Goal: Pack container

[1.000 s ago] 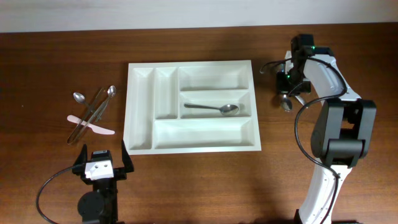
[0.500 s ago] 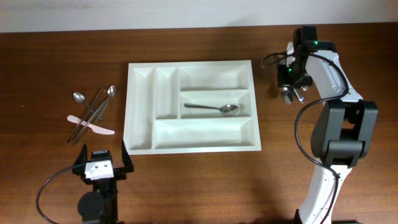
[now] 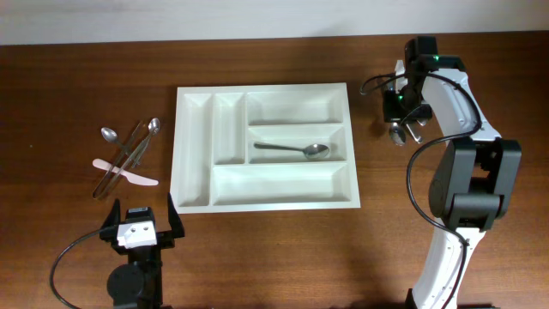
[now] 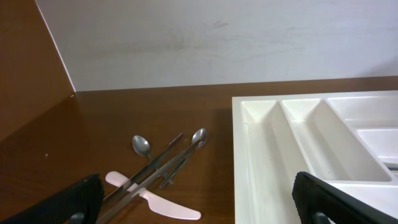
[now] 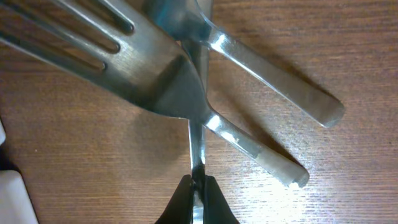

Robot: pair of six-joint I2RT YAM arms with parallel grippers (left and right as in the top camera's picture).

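Right gripper (image 5: 196, 200) has nudged farther from its base, pinched on a thin stem (image 5: 198, 146) under a fork (image 5: 124, 56). Lift slowly, shedding the fork, then cross to the tray (image 3: 194, 154) mid-table. Left gripper (image 3: 141, 221) waits, spread wide.

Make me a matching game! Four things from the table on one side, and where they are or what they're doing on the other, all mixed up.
Things:
1 large white plastic cutlery tray
2 pink plastic knife
3 left gripper
4 right gripper

Places or states:
A wide open
B holds one silver metal spoon
C shut on a thin metal cutlery handle
D lies left of the tray

Pairs: 1-B, 2-D, 3-A, 4-C
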